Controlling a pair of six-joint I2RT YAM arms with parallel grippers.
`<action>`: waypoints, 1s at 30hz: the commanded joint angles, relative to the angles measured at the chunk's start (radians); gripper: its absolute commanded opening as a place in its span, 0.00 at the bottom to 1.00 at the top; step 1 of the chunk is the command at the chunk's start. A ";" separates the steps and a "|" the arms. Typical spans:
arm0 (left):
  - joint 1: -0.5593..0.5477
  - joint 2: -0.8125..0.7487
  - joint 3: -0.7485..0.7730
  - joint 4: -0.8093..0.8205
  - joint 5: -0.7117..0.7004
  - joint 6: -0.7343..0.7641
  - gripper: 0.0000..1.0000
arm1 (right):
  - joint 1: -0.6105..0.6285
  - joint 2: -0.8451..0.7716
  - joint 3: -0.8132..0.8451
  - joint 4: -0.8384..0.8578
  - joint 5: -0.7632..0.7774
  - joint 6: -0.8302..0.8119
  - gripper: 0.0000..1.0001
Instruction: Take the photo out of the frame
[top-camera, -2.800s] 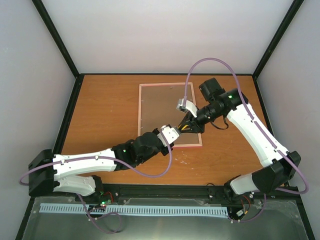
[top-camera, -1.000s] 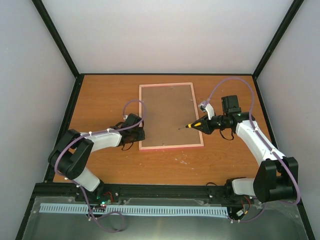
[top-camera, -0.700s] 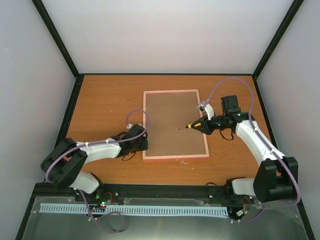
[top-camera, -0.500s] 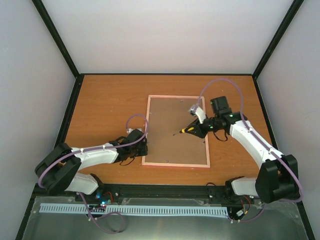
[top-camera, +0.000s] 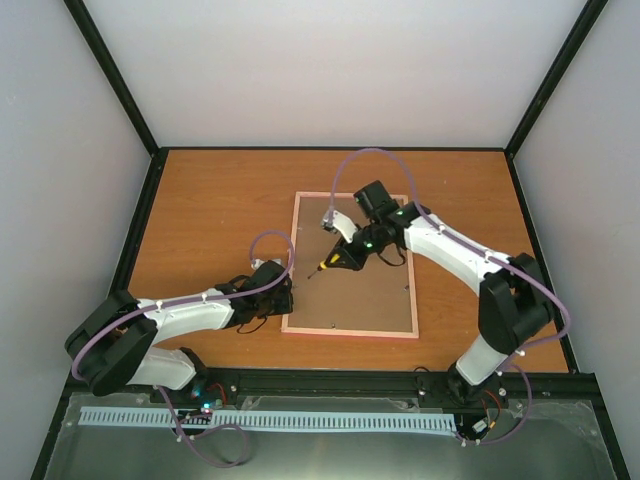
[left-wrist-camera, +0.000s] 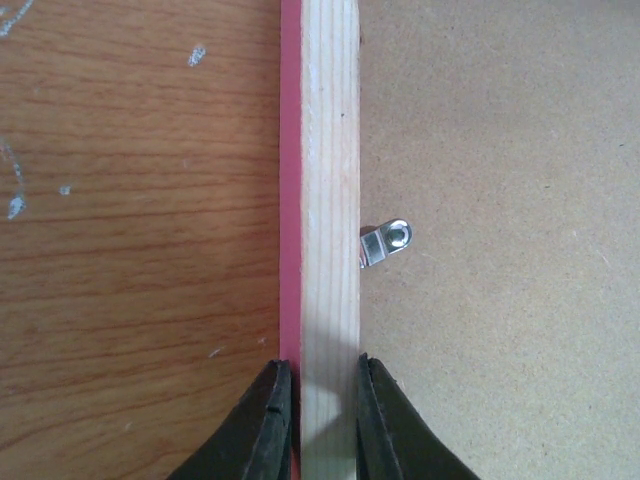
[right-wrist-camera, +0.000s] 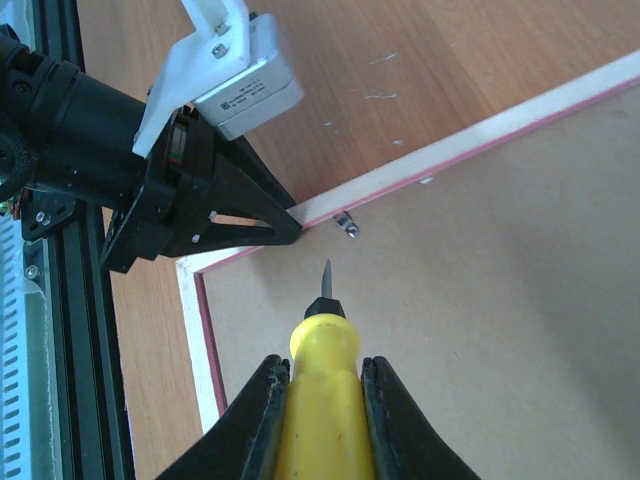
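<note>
The pink frame (top-camera: 410, 300) lies face down on the table, its brown backing board (top-camera: 355, 290) up. The photo is hidden under the board. My left gripper (top-camera: 285, 297) is shut on the frame's left rail (left-wrist-camera: 328, 200), a finger on each side. A small metal clip (left-wrist-camera: 385, 243) sits on the board just past that rail. My right gripper (top-camera: 350, 252) is shut on a yellow-handled screwdriver (right-wrist-camera: 322, 400). Its tip (right-wrist-camera: 325, 278) hovers over the board, pointing at the clip (right-wrist-camera: 346, 224) near the left gripper (right-wrist-camera: 280, 228).
The wooden table (top-camera: 210, 200) is walled by black posts and pale panels. A black rail (top-camera: 330, 383) runs along the near edge. Another clip (top-camera: 407, 288) sits at the frame's right rail.
The frame has slid toward the near edge and right, held by my left gripper. My right gripper has swung left across the board with the screwdriver, toward the left rail.
</note>
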 joint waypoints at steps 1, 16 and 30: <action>-0.006 0.020 -0.030 -0.051 0.018 -0.038 0.01 | 0.065 0.067 0.053 -0.015 0.015 0.013 0.03; -0.006 0.006 -0.041 -0.035 0.027 -0.041 0.01 | 0.129 0.238 0.166 -0.008 0.026 0.040 0.03; -0.006 0.004 -0.037 -0.032 0.030 -0.032 0.01 | 0.136 0.284 0.174 0.019 0.026 0.063 0.03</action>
